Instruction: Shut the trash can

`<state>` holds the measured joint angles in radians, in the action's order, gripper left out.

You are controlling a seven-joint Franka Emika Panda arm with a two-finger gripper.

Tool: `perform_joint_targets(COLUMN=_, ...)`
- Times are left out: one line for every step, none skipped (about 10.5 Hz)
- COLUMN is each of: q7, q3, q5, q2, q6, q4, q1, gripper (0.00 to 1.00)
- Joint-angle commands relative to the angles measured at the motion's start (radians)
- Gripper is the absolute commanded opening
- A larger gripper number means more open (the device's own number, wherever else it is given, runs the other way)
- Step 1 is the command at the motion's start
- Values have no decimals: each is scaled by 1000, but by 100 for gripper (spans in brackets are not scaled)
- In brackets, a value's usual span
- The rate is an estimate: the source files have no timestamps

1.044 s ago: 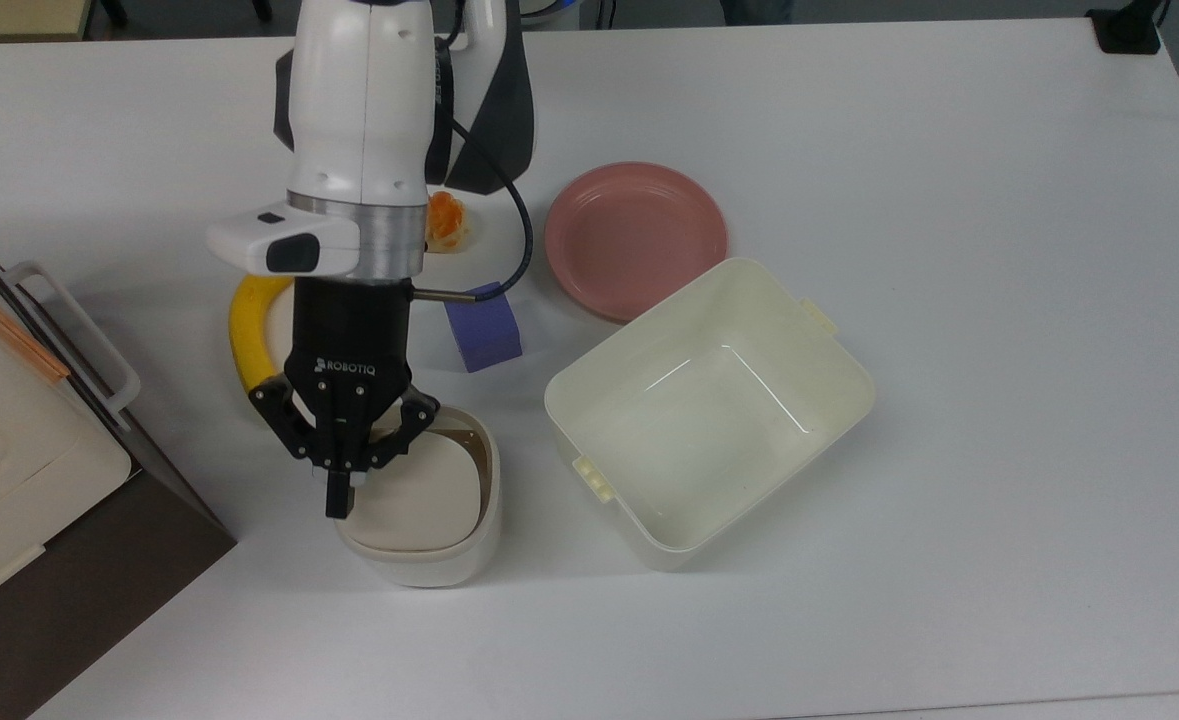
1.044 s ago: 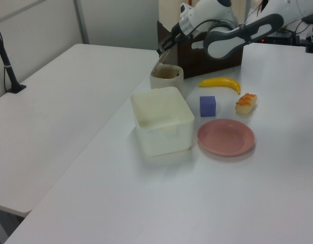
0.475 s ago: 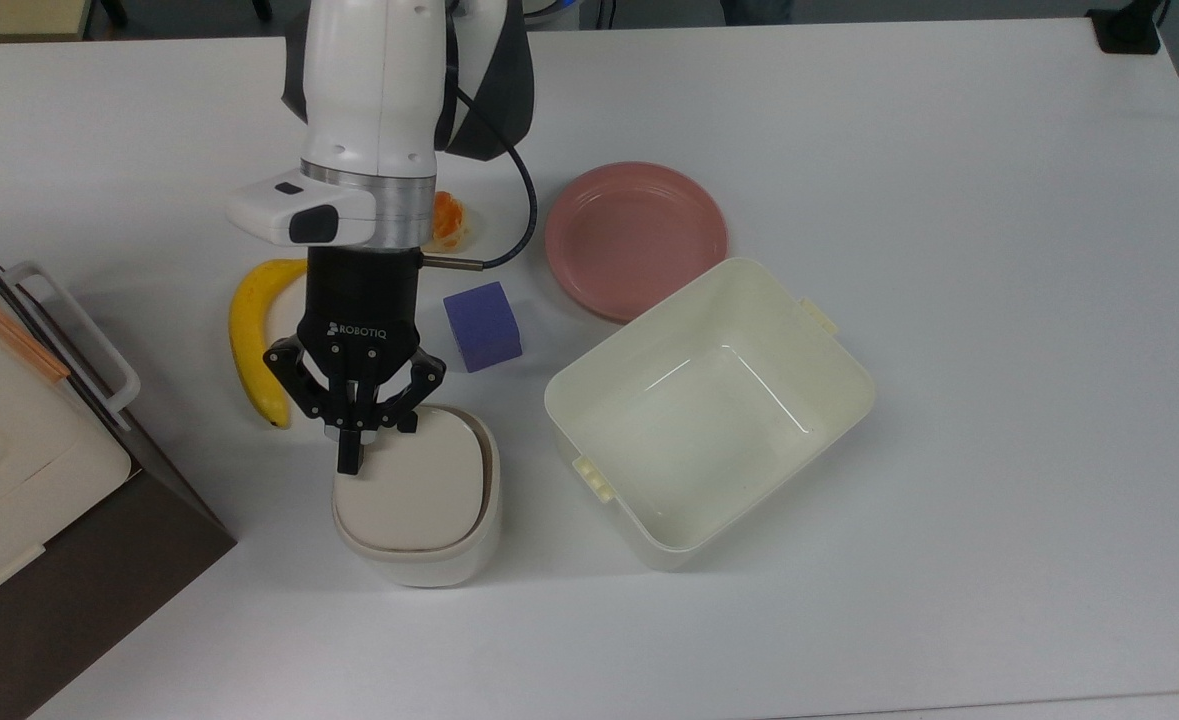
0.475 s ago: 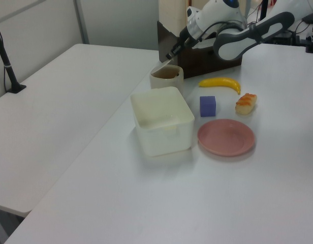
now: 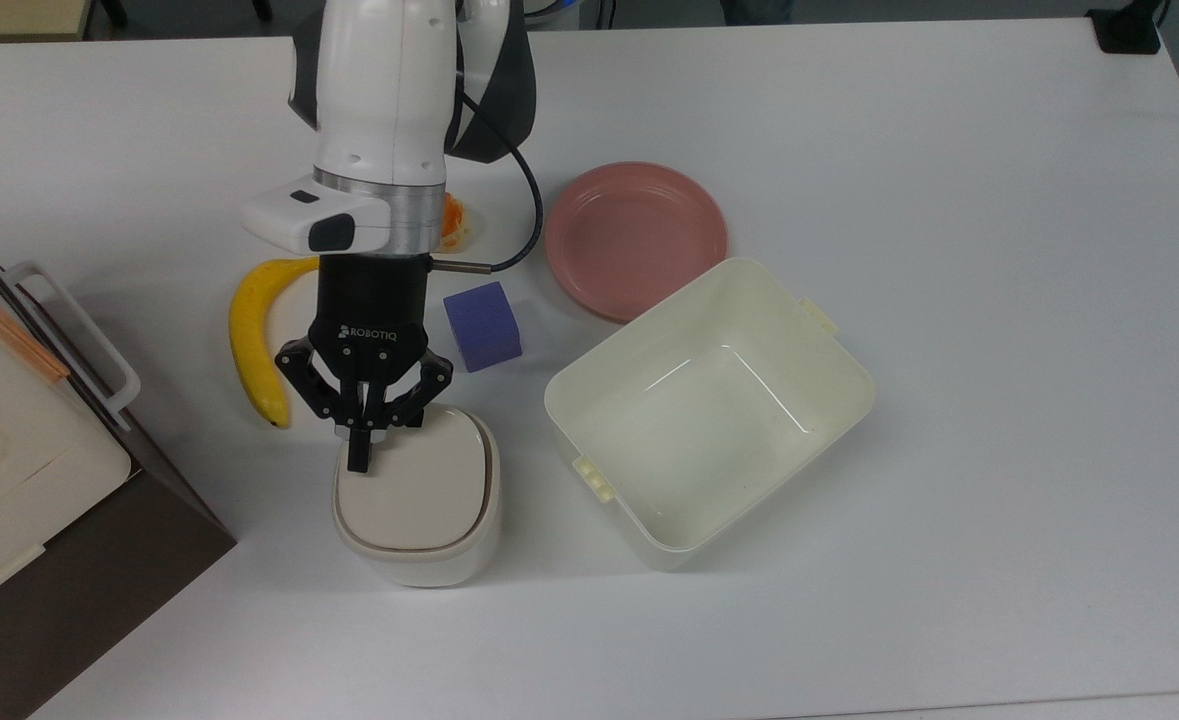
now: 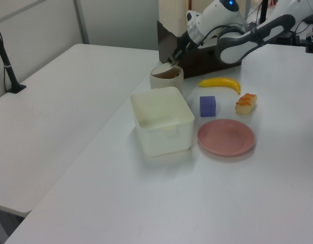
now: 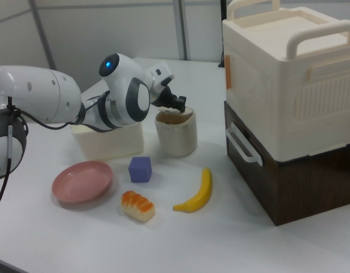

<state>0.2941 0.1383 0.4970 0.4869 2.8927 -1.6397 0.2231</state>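
Observation:
The trash can (image 5: pixel 415 545) is a small cream-white bin at the front left of the table in the top view. Its beige lid (image 5: pixel 417 488) is still tilted up, with an open gap between it and the rim. My gripper (image 5: pixel 359 455) points down over the lid's back left corner, fingers shut together, the tip on or just above the lid. In the left view the gripper (image 6: pixel 171 60) sits over the trash can (image 6: pixel 166 80). In the right view the gripper (image 7: pixel 180 106) hangs above the trash can (image 7: pixel 176 136).
A banana (image 5: pixel 247 340), a purple cube (image 5: pixel 483 325) and an orange food piece (image 5: pixel 454 222) lie behind the bin. A pink plate (image 5: pixel 636 238) and a large open cream tub (image 5: pixel 649 322) are to the top view's right. Stacked cream and brown boxes (image 5: pixel 9 470) stand at the top view's left edge.
The lid has gone from steeply tilted to less tilted, but is still partly open. My gripper has drawn back toward the top view's top and slightly right, along the lid.

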Motion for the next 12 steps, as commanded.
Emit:
perform_joint_targets(q7=17, q3=-5, q5=34, q2=-31, q6=20, q4=-63, q1=-14, gripper=0)
perform_joint_targets(q7=17, q3=-3, q5=35, q2=-30, q6=20, q4=-66, q1=-16, gripper=0)
perform_joint_targets(q7=17, q3=-3, q5=37, q2=-24, q6=19, q4=-68, q1=-34, gripper=0)
perform_joint_targets(q7=19, q3=-3, q5=37, q2=-18, q6=17, q4=-68, q1=-44, gripper=0)
perform_joint_targets(q7=19, q3=-3, q5=37, q2=-17, q6=17, q4=-80, q1=-47, gripper=0)
perform_joint_targets(q7=19, q3=-3, q5=40, q2=-14, q6=17, q4=-84, q1=-48, gripper=0)
perform_joint_targets(q7=19, q3=-3, q5=52, q2=-5, q6=17, q4=-85, q1=-48, gripper=0)
perform_joint_targets(q7=20, q3=-3, q5=54, q2=-5, q6=17, q4=-86, q1=-48, gripper=0)
perform_joint_targets(q7=20, q3=-3, q5=54, q2=-5, q6=17, q4=-97, q1=-48, gripper=0)
perform_joint_targets(q7=20, q3=-3, q5=64, q2=-5, q6=17, q4=-103, q1=-47, gripper=0)
perform_joint_targets(q7=20, q3=-3, q5=81, q2=-5, q6=17, q4=-115, q1=-47, gripper=0)
perform_joint_targets(q7=23, q3=-3, q5=89, q2=-4, q6=17, q4=-117, q1=-45, gripper=0)
